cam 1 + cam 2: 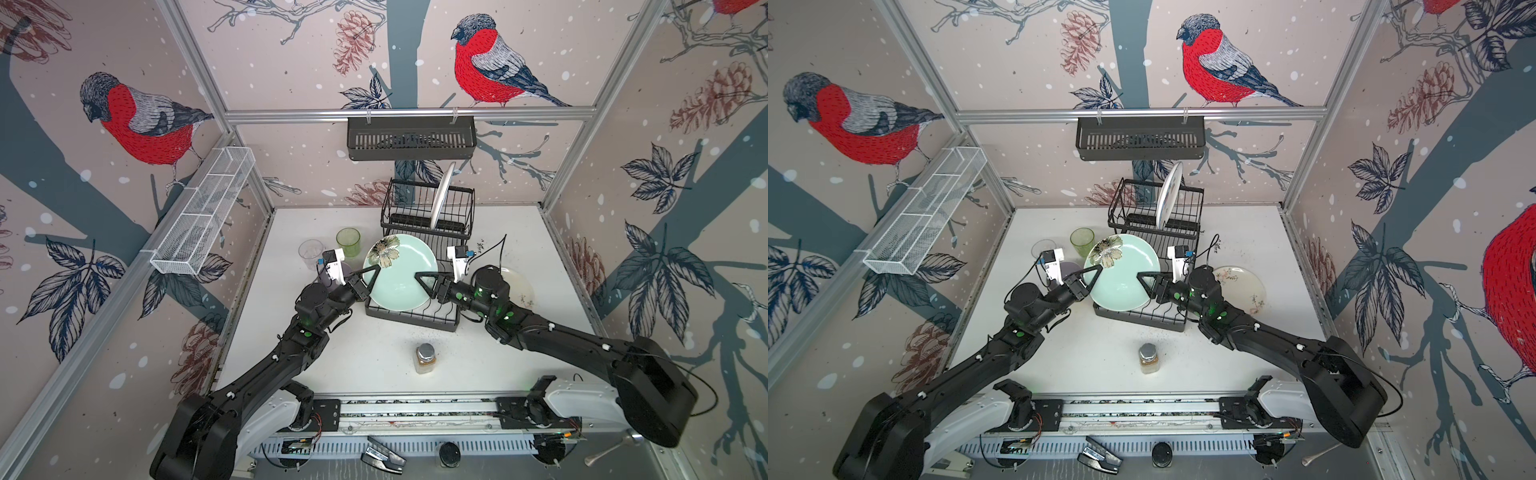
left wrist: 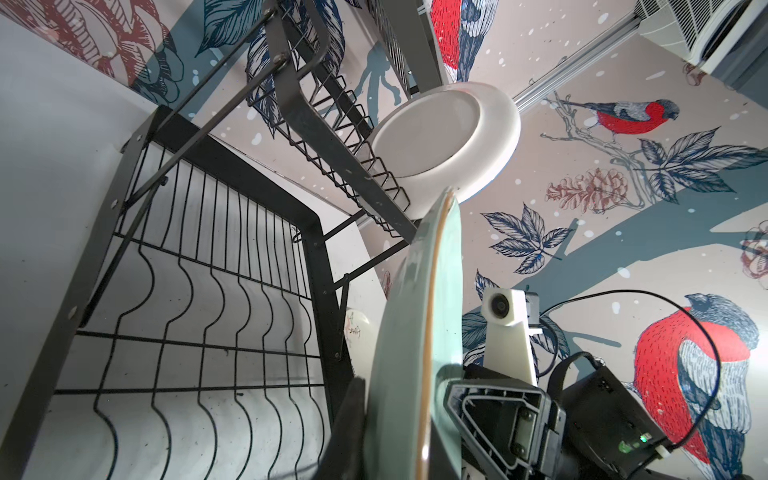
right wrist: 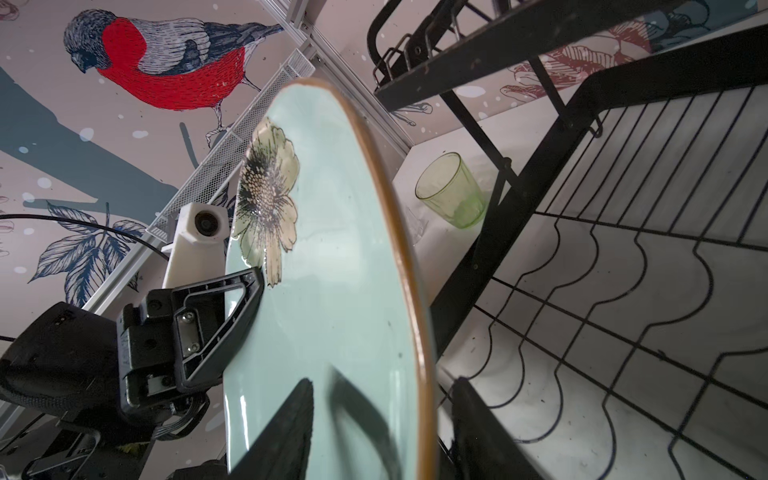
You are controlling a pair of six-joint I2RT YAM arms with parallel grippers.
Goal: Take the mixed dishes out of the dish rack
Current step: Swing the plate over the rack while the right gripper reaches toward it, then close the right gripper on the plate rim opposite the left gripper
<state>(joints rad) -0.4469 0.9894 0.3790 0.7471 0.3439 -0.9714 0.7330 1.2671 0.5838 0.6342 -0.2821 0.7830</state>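
A pale green plate (image 1: 401, 274) (image 1: 1123, 274) with a flower print hangs tilted over the lower tier of the black dish rack (image 1: 465, 199) (image 1: 1196, 199). My left gripper (image 1: 372, 274) (image 2: 407, 415) is shut on its left rim. My right gripper (image 1: 417, 276) (image 3: 382, 424) straddles the opposite rim, jaws either side with a small gap showing. A white plate (image 1: 441, 195) (image 2: 444, 141) stands in the raised tier. A green tumbler (image 1: 348, 242) (image 3: 451, 191) and a clear tumbler (image 1: 311, 253) stand on the table left of the rack.
A white flowered plate (image 1: 517, 286) lies on the table behind my right wrist. A silver-capped jar (image 1: 425, 358) stands in front of the rack. A black slotted basket (image 1: 411, 137) hangs on the back rail, a white mesh tray (image 1: 203, 212) on the left rail.
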